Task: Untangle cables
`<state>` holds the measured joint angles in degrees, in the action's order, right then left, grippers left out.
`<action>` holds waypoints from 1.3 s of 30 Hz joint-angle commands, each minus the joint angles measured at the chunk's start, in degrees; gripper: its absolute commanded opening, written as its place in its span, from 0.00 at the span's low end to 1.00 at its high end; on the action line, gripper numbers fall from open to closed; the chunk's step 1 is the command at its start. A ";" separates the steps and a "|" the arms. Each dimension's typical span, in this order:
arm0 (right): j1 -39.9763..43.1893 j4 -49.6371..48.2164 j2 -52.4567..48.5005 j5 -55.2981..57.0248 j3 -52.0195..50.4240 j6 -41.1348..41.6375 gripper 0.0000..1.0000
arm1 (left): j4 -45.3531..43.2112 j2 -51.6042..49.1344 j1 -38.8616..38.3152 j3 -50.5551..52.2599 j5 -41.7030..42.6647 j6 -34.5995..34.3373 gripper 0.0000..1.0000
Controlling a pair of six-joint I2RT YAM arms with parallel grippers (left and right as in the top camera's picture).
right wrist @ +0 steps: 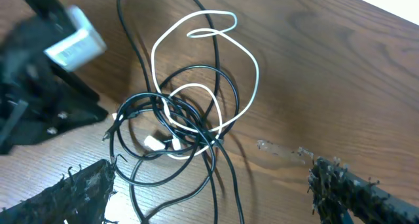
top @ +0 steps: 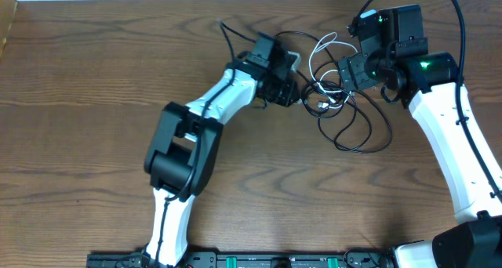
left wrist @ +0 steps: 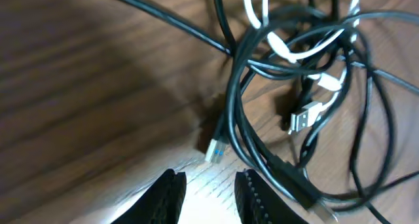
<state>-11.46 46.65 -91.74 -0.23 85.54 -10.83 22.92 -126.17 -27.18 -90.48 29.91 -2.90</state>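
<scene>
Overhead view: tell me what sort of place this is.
Probably a robotics lab bench: a wood-grain table, a white left arm and right arm reaching over it, and tangled cables between them.

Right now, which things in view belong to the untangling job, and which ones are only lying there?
Belong to the job:
- black cables, looped together
- white cable, threaded through them
- silver plug

Not part of the job:
- wooden table
- thick cable on the right arm, the robot's own
</scene>
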 commanded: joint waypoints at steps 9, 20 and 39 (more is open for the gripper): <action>0.17 0.50 1.53 -0.37 1.38 -1.51 0.93 | 2.45 -2.47 -2.10 -8.61 -2.23 -0.42 0.35; 0.17 0.31 1.53 -0.37 1.38 -1.64 0.95 | 4.63 -2.67 -2.10 -12.11 -2.58 0.22 0.35; 0.66 0.22 3.41 -0.37 1.38 -1.92 0.95 | 2.95 -6.99 -4.79 -12.15 -2.67 -0.90 0.35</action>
<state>-11.09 46.89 -89.62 -0.25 85.54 -12.14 25.74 -131.50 -31.66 -101.80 28.05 -3.22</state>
